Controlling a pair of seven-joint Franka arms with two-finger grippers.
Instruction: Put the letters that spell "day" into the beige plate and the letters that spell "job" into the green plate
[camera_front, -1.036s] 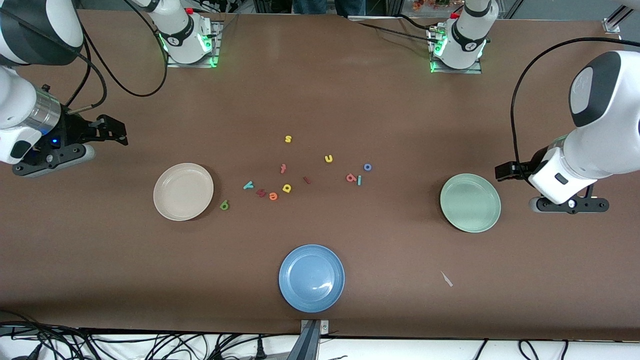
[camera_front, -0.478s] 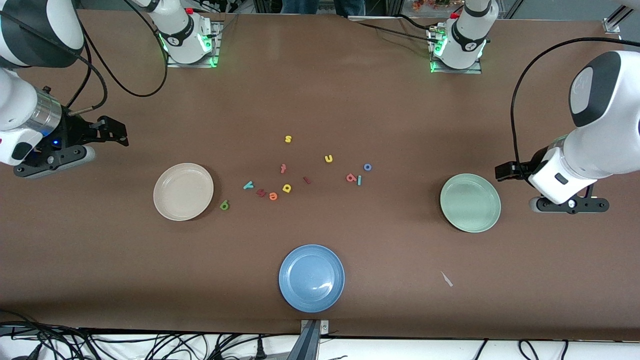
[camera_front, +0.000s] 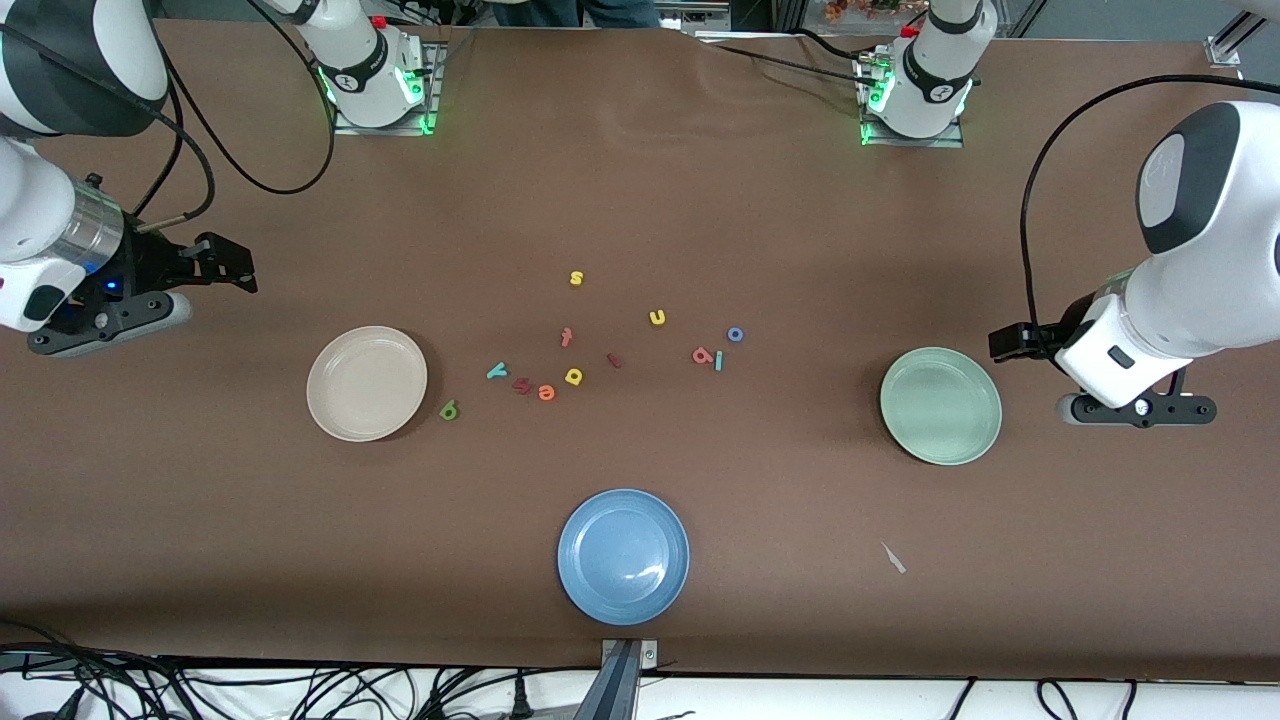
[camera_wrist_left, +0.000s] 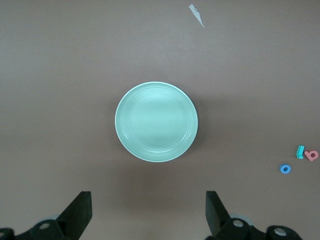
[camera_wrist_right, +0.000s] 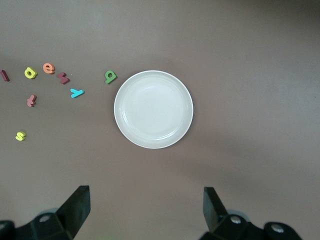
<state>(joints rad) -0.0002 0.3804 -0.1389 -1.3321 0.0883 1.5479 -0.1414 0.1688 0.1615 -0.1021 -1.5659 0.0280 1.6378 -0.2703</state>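
Observation:
The beige plate lies empty toward the right arm's end. Beside it is the green letter. Toward the table's middle lie the teal "y" and the yellow "d". The green plate lies empty toward the left arm's end. The blue "o", salmon "b" and teal "j" cluster together. My right gripper hangs open beside the beige plate. My left gripper hangs open beside the green plate.
A blue plate sits near the front edge. Other letters lie among the rest: yellow "s", yellow "u", orange "e", and dark red ones. A paper scrap lies nearer the camera than the green plate.

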